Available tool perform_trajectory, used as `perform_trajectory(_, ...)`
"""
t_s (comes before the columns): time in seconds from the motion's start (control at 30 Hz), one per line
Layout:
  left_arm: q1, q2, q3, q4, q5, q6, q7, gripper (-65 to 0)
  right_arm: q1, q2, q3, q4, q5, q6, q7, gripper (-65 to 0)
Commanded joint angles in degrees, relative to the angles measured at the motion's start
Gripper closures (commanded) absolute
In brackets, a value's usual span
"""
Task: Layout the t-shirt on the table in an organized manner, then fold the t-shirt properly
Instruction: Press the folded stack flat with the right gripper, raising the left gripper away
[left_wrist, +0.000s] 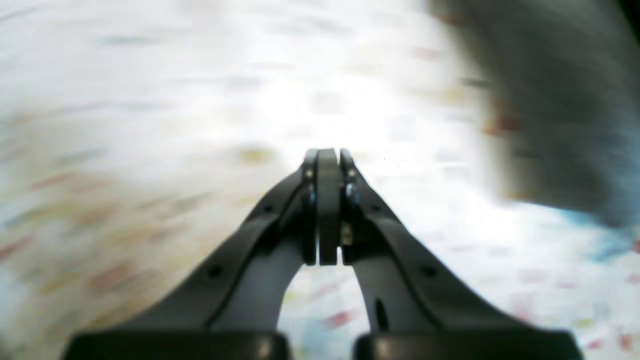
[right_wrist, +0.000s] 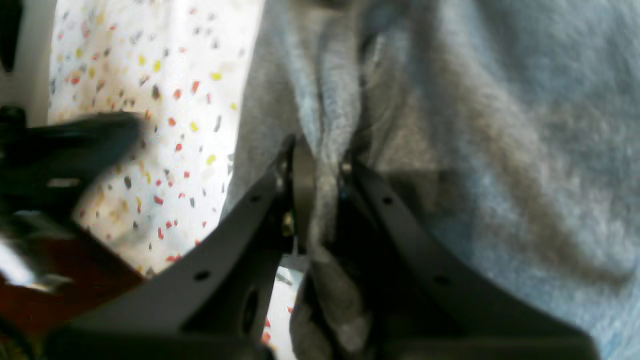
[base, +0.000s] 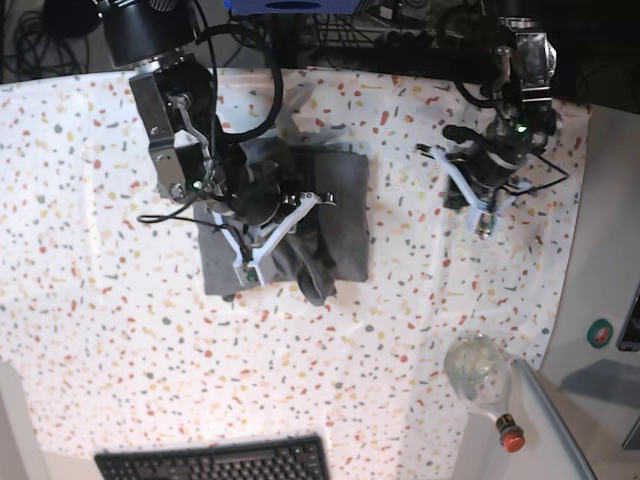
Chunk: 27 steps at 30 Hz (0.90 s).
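The heather-grey t-shirt (base: 340, 220) lies bunched and partly folded on the speckled table (base: 100, 300), left of centre. My right gripper (base: 300, 218) is over its middle, shut on a fold of the t-shirt (right_wrist: 450, 125). In the right wrist view, the fabric runs between the closed fingers of the right gripper (right_wrist: 317, 160). My left gripper (base: 432, 150) is off to the shirt's right, above bare table. In the blurred left wrist view, the left gripper (left_wrist: 327, 155) is shut and empty, with the t-shirt (left_wrist: 565, 100) at the upper right.
A black keyboard (base: 215, 462) lies at the front edge. A clear round bottle (base: 478, 365) with a red cap (base: 510, 436) lies at the front right corner. The table's right edge (base: 575, 250) is close to the left arm. Cables run along the back.
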Motion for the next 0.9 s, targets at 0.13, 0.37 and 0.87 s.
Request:
perform_trajectory(0.13, 2.44, -2.82, -6.06, 3.72, -0.7, -6.46, 4.95, 0.0, 0.99, -0.47, -2.37, 1.1, 0.5, -2.68, 1.32, -9.3)
perform_trajectory(0.37, 4.19, -2.91, -11.95, 3.36, -0.7, -7.07, 5.39, 0.0, 1.08, -0.47, -8.79, 1.18, 0.5, -2.77, 5.72, -25.1)
perform_trajectory(0.87, 5.43, -5.46, -13.1, 1.61, -0.7, -7.07, 5.13, 0.0, 6.44, 8.93, -16.7, 15.6, 0.58, -4.35, 5.1, -24.8)
